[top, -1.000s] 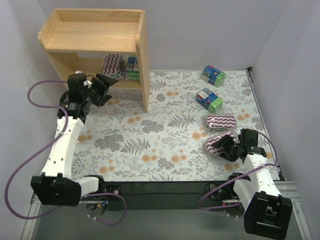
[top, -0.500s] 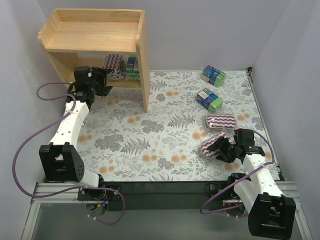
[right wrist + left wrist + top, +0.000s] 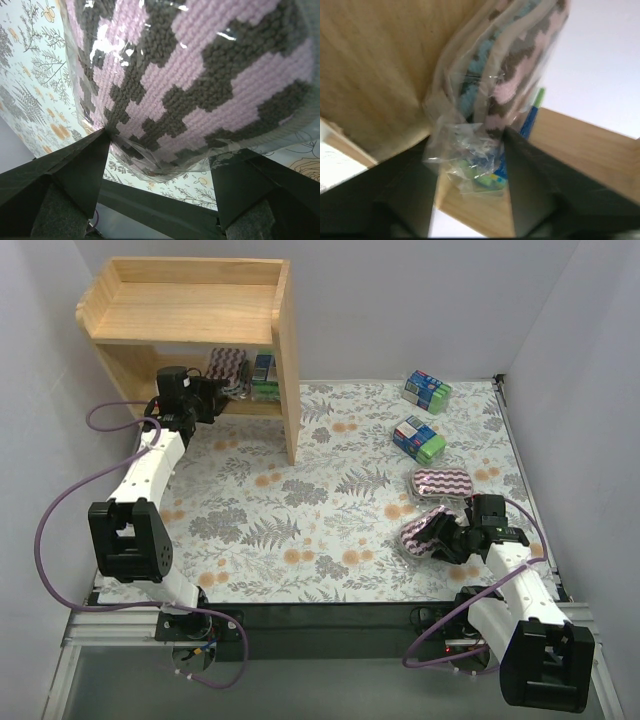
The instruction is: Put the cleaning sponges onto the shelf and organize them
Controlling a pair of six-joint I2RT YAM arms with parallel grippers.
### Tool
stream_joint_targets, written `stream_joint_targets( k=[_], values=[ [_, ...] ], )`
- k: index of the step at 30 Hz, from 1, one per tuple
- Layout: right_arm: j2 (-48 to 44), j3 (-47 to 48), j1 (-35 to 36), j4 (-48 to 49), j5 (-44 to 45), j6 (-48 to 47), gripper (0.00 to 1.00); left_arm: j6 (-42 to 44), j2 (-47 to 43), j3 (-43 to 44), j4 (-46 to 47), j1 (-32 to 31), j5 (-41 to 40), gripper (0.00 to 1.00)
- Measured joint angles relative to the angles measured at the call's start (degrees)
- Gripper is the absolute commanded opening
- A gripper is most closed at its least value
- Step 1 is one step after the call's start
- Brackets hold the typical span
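**Grey walls (image 3: 400, 300), tight left corner, broad middle**

Plain grey walls close in the table at the back and on both sides, and a leaf-and-flower printed mat (image 3: 330, 530) covers its surface.

At far left a light wooden two-tier shelf (image 3: 285, 360) stands against the back wall. The left claw (image 3: 222, 392) reaches in under its top board, with the shelf's upright side panel just to the claw's left. Directly ahead of the fingertips, an oval purple-and-white zigzag sponge in clear wrap (image 3: 520, 65) stands on the lower tier. Its crinkled wrap tail lies between the two dark fingers (image 3: 530, 190). Whether they squeeze it cannot be told. Just beyond that sponge, on the claw's right, sits a blocky blue-and-green wrapped pack (image 3: 264, 375).

A broad stretch of mat separates the two claws.

The right claw (image 3: 440, 538) is clamped on a second zigzag pad (image 3: 420, 533), which is tipped up off the mat. Just ahead of this claw a third zigzag pad (image 3: 441, 483) lies flat. Farther ahead lie two more blue-and-green packs (image 3: 418, 438), well apart from the claw and near the right edge.

A second ago the left claw hung outside the shelf front with its jaws spread wider. The right claw's pad lay lower and slightly farther right.
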Motion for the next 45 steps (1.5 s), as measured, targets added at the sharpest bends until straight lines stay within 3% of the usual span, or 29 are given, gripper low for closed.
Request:
stream_joint_targets(
  k=[1, 2, 4, 5, 12, 19, 24, 28, 33, 37, 41, 45],
  values=[
    [0.1, 0.0, 0.1, 0.0, 0.0, 0.0, 0.71, 0.0, 0.1, 0.3, 0.3, 0.0, 0.0, 0.30],
    [0.1, 0.0, 0.2, -0.1, 0.0, -0.1, 0.71, 0.0, 0.1, 0.5, 0.3, 0.0, -0.1, 0.17],
    [0.1, 0.0, 0.3, -0.1, 0.0, -0.2, 0.70, 0.3, 0.0, 0.6, 0.4, 0.0, -0.2, 0.03],
    [0.1, 0.0, 0.4, -0.1, 0.0, -0.2, 0.70, 0.4, -0.1, 0.6, 0.3, 0.0, -0.3, 0.00],
    [0.2, 0.3, 0.4, -0.2, -0.1, -0.9, 0.70, 1.1, -6.7, -3.6, -1.7, 0.0, -0.6, 0.00],
    [0.6, 1.2, 0.4, -0.8, 0.0, -1.1, 0.70, 2.3, -23.5, -6.7, -9.6, 0.0, -1.3, 0.00],
    [1.5, 2.4, 0.6, -1.5, 0.3, -1.3, 0.70, 3.4, -34.4, -2.2, -18.8, 0.0, -2.8, 0.00],
    [2.3, 3.5, 0.7, -1.6, 0.7, -1.4, 0.70, 4.4, -38.2, 4.9, -25.8, 0.0, -3.5, 0.00],
    [3.4, 4.7, 0.7, -1.6, 0.7, -1.8, 0.69, 5.0, -38.8, 13.7, -30.1, 0.0, -2.5, 0.00],
    [3.9, 5.3, 0.7, -1.6, 0.7, -2.2, 0.69, 5.0, -37.5, 15.1, -28.3, 0.0, -1.1, 0.00],
    [4.0, 5.4, 0.7, -1.6, 0.9, -2.6, 0.69, 4.5, -30.5, 15.5, -22.6, 0.0, 1.3, 0.00],
    [4.0, 5.4, 0.7, -1.5, 0.9, -2.6, 0.69, 4.3, -17.8, 20.4, -18.3, 0.0, 2.0, 0.00]
  ],
)
